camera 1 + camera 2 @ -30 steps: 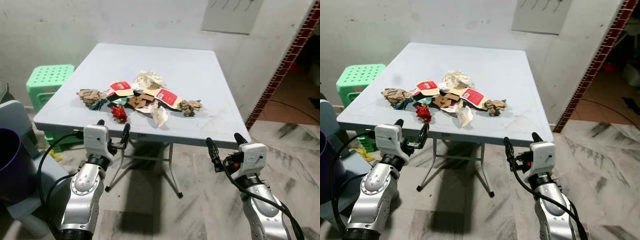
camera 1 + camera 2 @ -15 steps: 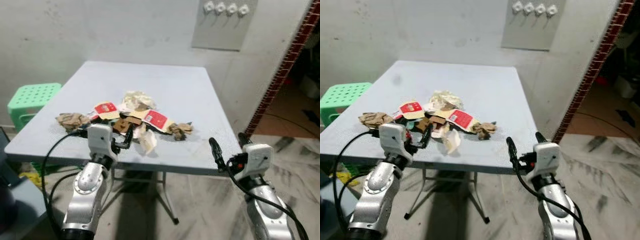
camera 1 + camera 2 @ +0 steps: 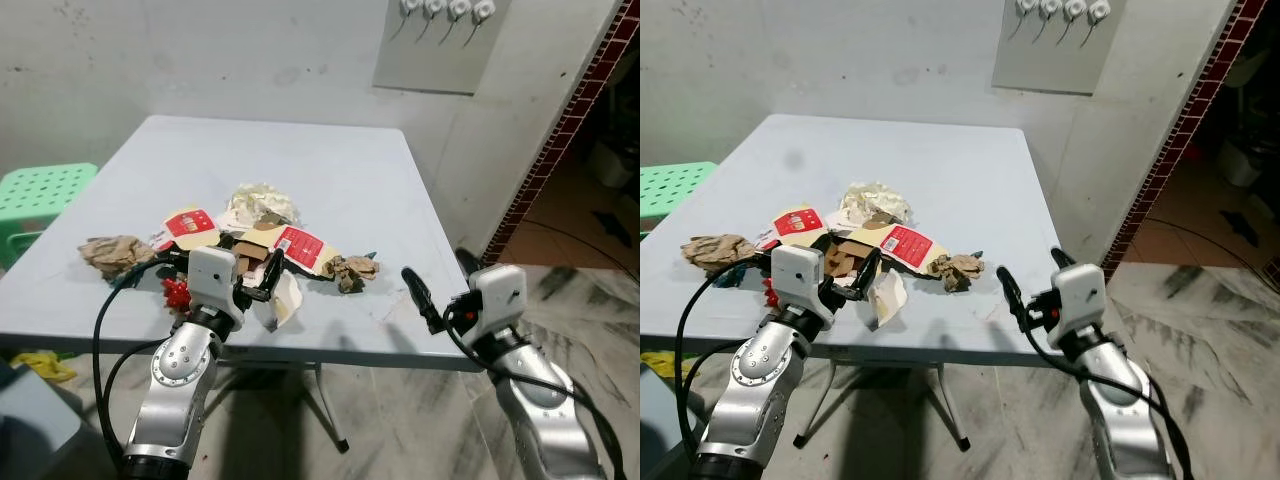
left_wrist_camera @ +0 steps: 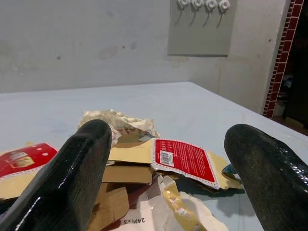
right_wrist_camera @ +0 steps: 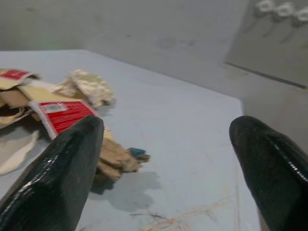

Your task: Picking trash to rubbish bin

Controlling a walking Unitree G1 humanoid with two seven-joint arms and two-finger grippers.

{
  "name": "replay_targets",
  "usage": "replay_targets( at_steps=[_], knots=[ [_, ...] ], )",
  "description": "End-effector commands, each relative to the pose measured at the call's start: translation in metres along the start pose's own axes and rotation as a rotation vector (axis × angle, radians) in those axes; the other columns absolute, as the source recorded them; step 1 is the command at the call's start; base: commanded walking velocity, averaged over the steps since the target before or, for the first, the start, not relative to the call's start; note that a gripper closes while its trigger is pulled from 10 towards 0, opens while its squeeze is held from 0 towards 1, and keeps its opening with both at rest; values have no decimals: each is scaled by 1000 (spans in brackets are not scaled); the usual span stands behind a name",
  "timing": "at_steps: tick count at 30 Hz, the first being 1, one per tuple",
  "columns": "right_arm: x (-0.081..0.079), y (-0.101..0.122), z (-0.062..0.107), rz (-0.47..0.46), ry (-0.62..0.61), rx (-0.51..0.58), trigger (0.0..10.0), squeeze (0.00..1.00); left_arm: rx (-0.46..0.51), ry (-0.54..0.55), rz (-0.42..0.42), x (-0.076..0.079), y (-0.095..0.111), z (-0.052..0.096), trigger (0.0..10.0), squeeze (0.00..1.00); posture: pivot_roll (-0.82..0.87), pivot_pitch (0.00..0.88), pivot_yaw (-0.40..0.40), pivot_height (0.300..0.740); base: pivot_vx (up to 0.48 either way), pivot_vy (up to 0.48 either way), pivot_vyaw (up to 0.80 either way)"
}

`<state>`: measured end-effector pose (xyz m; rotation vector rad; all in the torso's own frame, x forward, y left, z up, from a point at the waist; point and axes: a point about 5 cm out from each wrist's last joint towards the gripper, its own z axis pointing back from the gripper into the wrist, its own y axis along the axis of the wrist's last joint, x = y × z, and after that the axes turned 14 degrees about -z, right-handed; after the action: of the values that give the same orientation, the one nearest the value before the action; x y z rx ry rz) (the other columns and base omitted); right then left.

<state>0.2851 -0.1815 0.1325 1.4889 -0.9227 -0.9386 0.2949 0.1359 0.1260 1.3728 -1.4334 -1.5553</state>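
The left gripper is at the near edge of the table, right up against the pile of trash. Its two black fingers are spread wide apart and hold nothing. The right gripper is by the near right corner of the table. Its fingers are wide apart too, with nothing in them.

The trash lies on the near half of the table, close to the left gripper. A white wrapper sits nearest the table's front edge, just beside the left gripper. A small red crumpled bit lies on the other side of that gripper. A red and tan packet lies flat in the middle of the pile. A brown paper ball sits at the pile's right end, and another brown paper lump sits at its left end. A crumpled white paper is at the far side of the pile.

A green stool stands past the table's left side. A grey board with white hooks hangs on the wall behind the table.
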Motion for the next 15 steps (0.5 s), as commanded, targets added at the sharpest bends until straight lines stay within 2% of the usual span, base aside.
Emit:
replay_targets(
  at_steps=[1,6,9,15],
  knots=[
    [7,1,-3,-1,11,-19,10000,0,26,-25,-5,1,8,-3,10000,0,-38,0,-40,740,0,0,0],
    [10,3,-12,11,42,-32,10000,0,23,-35,-11,3,8,-1,10000,0,-29,0,-48,740,0,0,0],
    [9,1,-24,16,87,-55,10000,0,18,-68,-13,7,9,5,10000,0,-18,0,-57,740,0,0,0],
    [7,-1,-35,43,143,-95,10000,0,15,-91,-16,10,11,12,10000,0,0,0,-71,740,0,0,0]
  ],
)
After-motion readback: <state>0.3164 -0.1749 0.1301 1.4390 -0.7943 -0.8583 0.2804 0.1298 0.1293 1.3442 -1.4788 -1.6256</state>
